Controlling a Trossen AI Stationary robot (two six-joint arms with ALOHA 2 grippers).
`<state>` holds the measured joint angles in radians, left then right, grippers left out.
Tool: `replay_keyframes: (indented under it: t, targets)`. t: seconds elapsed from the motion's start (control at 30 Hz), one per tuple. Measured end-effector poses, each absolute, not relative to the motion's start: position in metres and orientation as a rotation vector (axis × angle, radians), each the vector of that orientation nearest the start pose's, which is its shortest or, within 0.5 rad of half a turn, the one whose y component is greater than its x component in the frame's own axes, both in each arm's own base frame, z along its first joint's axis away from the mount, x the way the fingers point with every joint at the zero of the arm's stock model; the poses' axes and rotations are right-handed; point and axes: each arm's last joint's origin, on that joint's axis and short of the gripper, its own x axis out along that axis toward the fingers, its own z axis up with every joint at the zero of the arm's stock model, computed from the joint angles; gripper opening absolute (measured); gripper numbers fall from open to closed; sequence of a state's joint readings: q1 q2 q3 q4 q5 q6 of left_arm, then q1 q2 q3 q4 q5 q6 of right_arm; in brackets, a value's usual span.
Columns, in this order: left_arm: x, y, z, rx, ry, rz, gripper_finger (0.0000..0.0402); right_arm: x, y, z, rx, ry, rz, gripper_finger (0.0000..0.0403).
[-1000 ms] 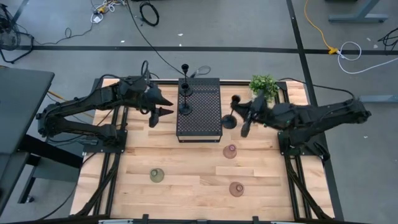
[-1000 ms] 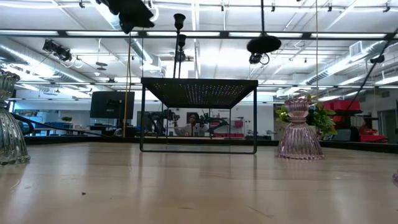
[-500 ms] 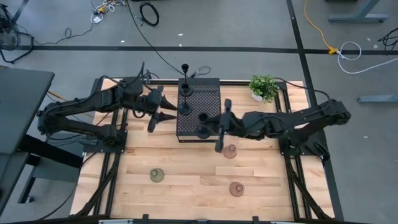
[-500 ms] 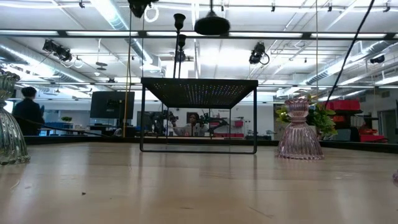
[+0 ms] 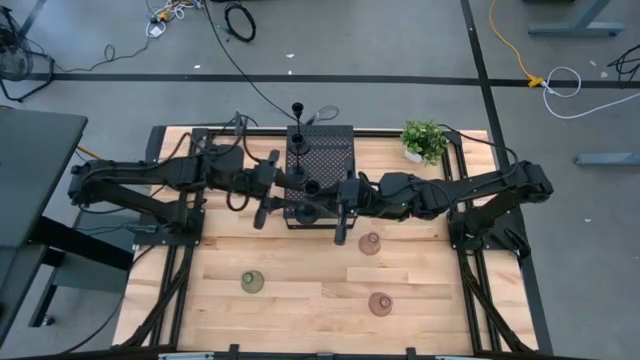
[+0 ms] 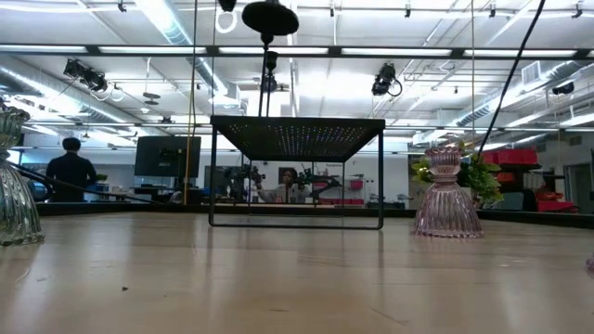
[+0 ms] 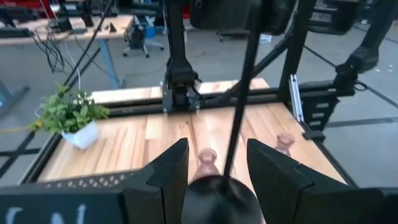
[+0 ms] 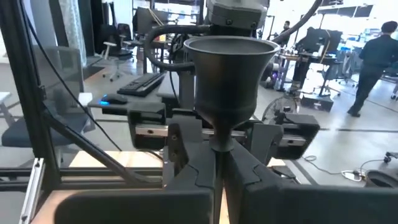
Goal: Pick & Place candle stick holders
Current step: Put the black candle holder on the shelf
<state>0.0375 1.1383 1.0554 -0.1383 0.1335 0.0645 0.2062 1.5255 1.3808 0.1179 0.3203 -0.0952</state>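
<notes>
My right gripper (image 5: 325, 198) is shut on a black thin-stemmed holder (image 5: 308, 190), held high over the near left part of the black perforated block (image 5: 335, 165). My left gripper (image 5: 272, 190) is open at the block's left edge. Its fingers (image 7: 168, 171) stand on either side of that holder's thin stem, above the round base (image 7: 214, 198). Two more black holders (image 5: 298, 150) stand on the block's far left part. An olive dome holder (image 5: 252, 283) and two reddish-brown ones (image 5: 370, 243) (image 5: 380, 303) rest on the table. My right gripper pinches the holder's thin stem just below its cup (image 8: 219, 146) between its two fingers. The fingers come level from the table's right and lie across the stem. The holder stands upright, its base (image 6: 269, 17) lifted clear above the block. Whether my left gripper touches the base, I cannot tell.
A small green potted plant (image 5: 424, 138) stands at the far right. The block stands on thin legs (image 6: 212, 176) with open room beneath. Bare wood lies along the near edge between the dome holders. A person (image 6: 72, 167) shows in the room beyond the table.
My right gripper has carried the black holder from the table's right side leftward across the block and a little upward, keeping it upright. My left gripper has moved right toward the block, meeting the holder so that its fingers now flank the stem above the base.
</notes>
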Motion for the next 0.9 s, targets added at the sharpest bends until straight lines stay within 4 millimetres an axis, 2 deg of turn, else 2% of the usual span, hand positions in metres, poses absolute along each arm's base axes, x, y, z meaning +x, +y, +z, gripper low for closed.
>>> replay_keyframes:
  t: [0.17, 0.47, 0.57, 0.7, 0.9]
  targets:
    - [0.268, 0.004, 0.359, 0.052, 0.161, -0.112, 0.0165, 0.349, 0.064, 0.387, -0.108, 0.05, -0.113, 0.0001]
    - [0.282, 0.004, 0.353, 0.053, 0.138, -0.114, 0.0156, 0.349, 0.063, 0.386, -0.129, 0.062, -0.115, 0.0]
    - [0.283, 0.004, 0.352, 0.053, 0.139, -0.112, 0.0116, 0.349, 0.063, 0.385, -0.134, 0.066, -0.121, 0.0]
    - [0.283, 0.003, 0.352, 0.06, 0.141, -0.128, 0.0023, 0.349, 0.061, 0.385, -0.132, 0.075, -0.127, 0.0]
    - [0.283, 0.004, 0.352, 0.061, 0.141, -0.106, 0.0014, 0.349, 0.06, 0.384, -0.13, 0.08, -0.129, 0.0002]
